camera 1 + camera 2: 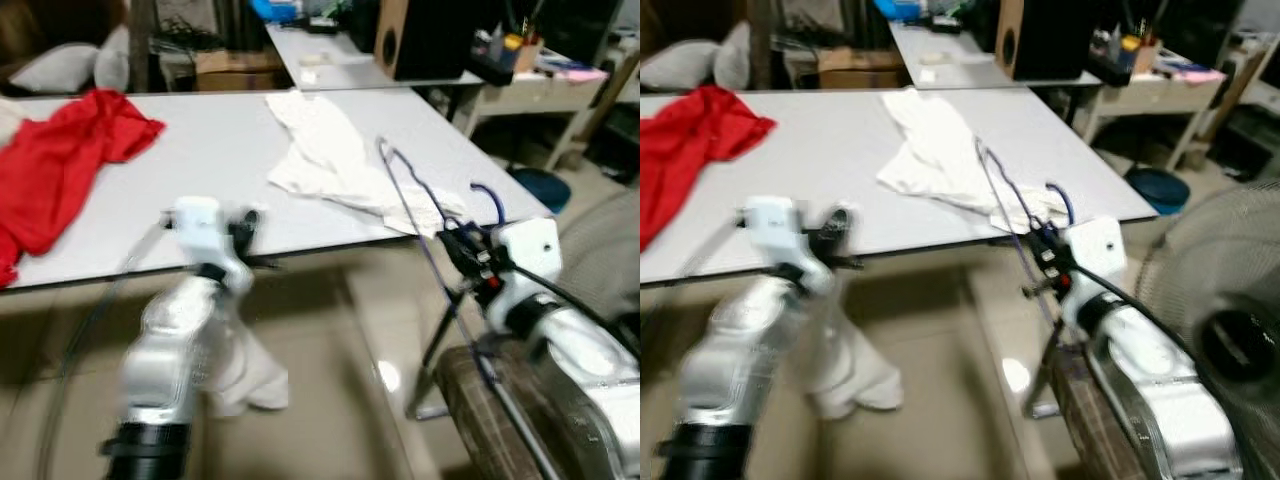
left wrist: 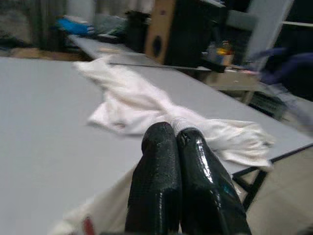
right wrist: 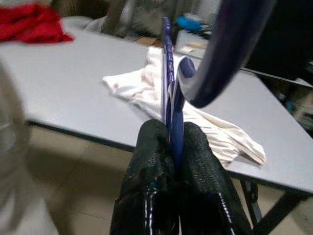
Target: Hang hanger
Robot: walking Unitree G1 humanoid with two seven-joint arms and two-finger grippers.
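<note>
Firmly clamped, the right gripper pinches a blue hanger between its two black fingers at the near edge of the grey table, the hook curving up beside the wrist and the long wire frame slanting over a crumpled white cloth — a grip at the neck of the frame that apparently frees the hook to catch a rail, though no rail can be made out. On the other side, the left gripper hovers at the table edge with fingers pressed together; a pale cloth hangs below that arm, its hold unclear. A red garment lies on the table's far left.
</note>
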